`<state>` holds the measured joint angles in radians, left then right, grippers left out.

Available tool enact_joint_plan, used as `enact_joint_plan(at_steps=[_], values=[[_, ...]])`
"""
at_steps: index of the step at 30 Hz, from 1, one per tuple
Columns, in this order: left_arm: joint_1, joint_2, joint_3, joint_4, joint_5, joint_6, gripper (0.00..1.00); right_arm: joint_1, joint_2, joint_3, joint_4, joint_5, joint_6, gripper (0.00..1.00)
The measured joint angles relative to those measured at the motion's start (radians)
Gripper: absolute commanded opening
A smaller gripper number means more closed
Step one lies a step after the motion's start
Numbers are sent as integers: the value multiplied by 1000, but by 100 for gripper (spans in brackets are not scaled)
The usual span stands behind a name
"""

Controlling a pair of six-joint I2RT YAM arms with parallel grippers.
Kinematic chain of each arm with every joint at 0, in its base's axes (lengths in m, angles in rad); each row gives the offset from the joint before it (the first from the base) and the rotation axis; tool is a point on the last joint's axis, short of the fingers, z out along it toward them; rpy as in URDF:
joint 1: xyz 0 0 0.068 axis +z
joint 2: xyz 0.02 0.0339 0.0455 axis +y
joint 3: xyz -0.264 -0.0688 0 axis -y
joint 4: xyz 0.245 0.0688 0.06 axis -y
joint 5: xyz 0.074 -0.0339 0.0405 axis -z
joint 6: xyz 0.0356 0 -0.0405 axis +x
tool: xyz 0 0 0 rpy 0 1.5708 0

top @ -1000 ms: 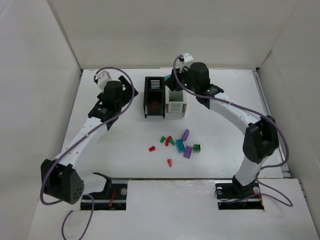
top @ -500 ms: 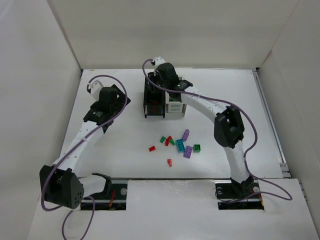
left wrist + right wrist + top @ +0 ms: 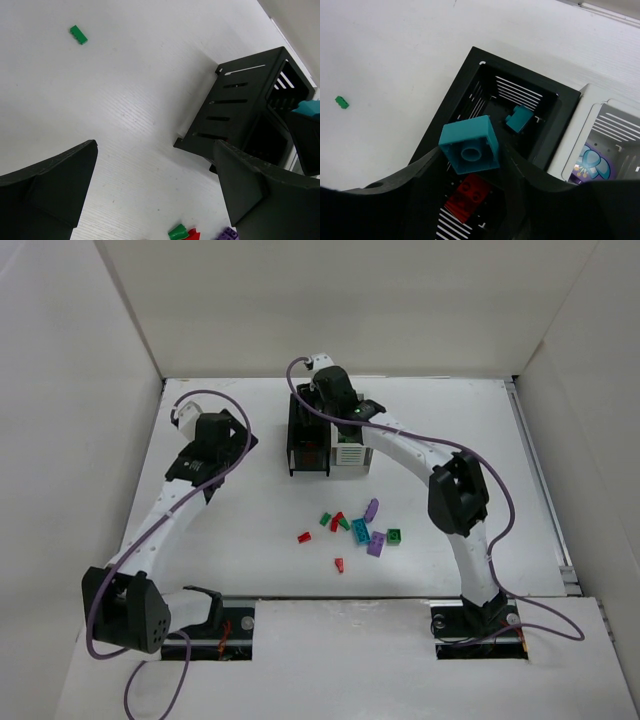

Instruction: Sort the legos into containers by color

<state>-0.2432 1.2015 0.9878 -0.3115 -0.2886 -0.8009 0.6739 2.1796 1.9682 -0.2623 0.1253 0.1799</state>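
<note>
Gripping a square teal brick [image 3: 470,150], hollow underside toward the camera, in the right tool [image 3: 470,159] just above the black slat-sided bin [image 3: 451,100], with a smaller teal brick [image 3: 520,119] lying in its far compartment and a studded red one [image 3: 467,197] in the nearer; side by side with it, the white bin [image 3: 585,127] holding a purple-and-teal piece [image 3: 592,162]. Holding the left tool [image 3: 155,145] spread wide and empty over the matte white counter [image 3: 125,100] left of the black bin, with open room there save one stray green brick [image 3: 78,35]. Leaving the loose legos [image 3: 355,525] clustered mid-counter, well apart from both bins.
</note>
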Motion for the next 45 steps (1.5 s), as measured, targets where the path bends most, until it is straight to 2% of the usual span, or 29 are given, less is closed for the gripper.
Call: enact_joint_plan(at_steps=[5, 17, 24, 29, 33, 39, 43, 45], values=[[5, 26, 0, -1, 18, 0, 100, 0, 0, -2, 0, -2, 2, 58], [63, 29, 0, -1, 41, -5, 100, 0, -28, -42, 3, -2, 3, 61], [193, 143, 0, 34, 93, -24, 99, 0, -233, -214, 22, 4, -1, 64], [228, 307, 16, 47, 89, -56, 85, -17, -430, -341, 68, 24, 0, 65], [262, 465, 106, 31, 94, -93, 76, -59, -539, -436, 94, 27, 17, 65], [322, 594, 225, 14, 77, -145, 71, -119, -561, -541, 95, 25, 45, 65], [342, 685, 321, 5, 78, -156, 62, -131, -561, -573, 86, 22, 56, 65], [344, 729, 357, 0, 79, -159, 61, -136, -561, -574, 89, 16, 60, 65]])
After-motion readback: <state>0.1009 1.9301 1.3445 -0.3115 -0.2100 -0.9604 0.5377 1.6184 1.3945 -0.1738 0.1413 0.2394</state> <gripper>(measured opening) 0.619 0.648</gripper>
